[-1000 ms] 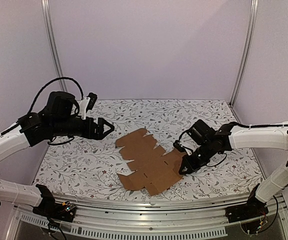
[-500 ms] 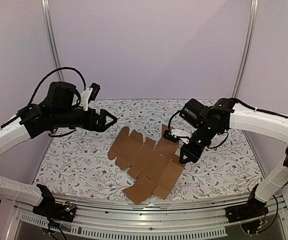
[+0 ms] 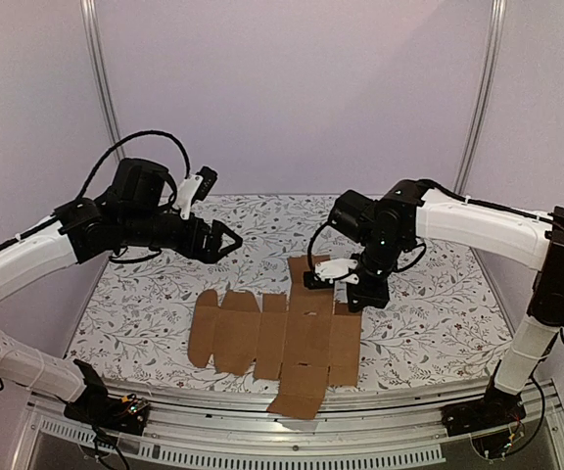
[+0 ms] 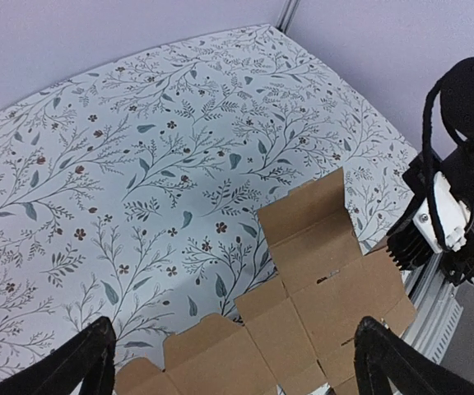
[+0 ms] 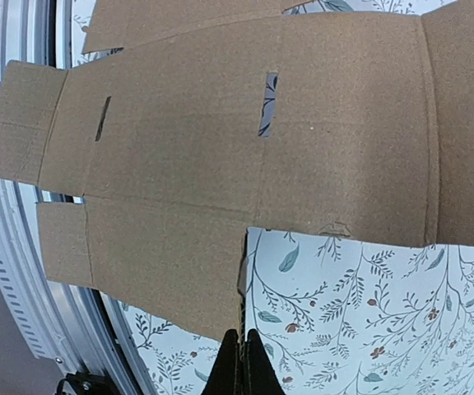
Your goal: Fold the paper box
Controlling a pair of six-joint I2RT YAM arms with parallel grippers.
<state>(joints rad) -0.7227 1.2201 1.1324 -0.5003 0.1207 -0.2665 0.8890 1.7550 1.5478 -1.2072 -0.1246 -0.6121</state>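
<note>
The paper box (image 3: pixel 282 338) is a flat brown die-cut sheet lying unfolded on the flowered table, with its front flap reaching over the near edge. My right gripper (image 3: pixel 349 302) is at the sheet's right rear corner. In the right wrist view the gripper (image 5: pixel 239 362) is shut on the thin edge of a side flap of the sheet (image 5: pixel 220 123). My left gripper (image 3: pixel 231 240) hovers open above the table, behind and left of the sheet. In the left wrist view its fingers (image 4: pixel 97 362) stand wide apart over the sheet (image 4: pixel 327 271), holding nothing.
A metal rail (image 3: pixel 282 431) runs along the table's near edge under the overhanging flap. White walls and two upright posts (image 3: pixel 101 88) close in the back and sides. The right arm's wrist (image 4: pixel 455 214) is close to the sheet's far corner.
The right gripper has dragged and turned the sheet so that it lies squarer and nearer the front edge. The right arm mainly rose. The left gripper drifted slightly right.
</note>
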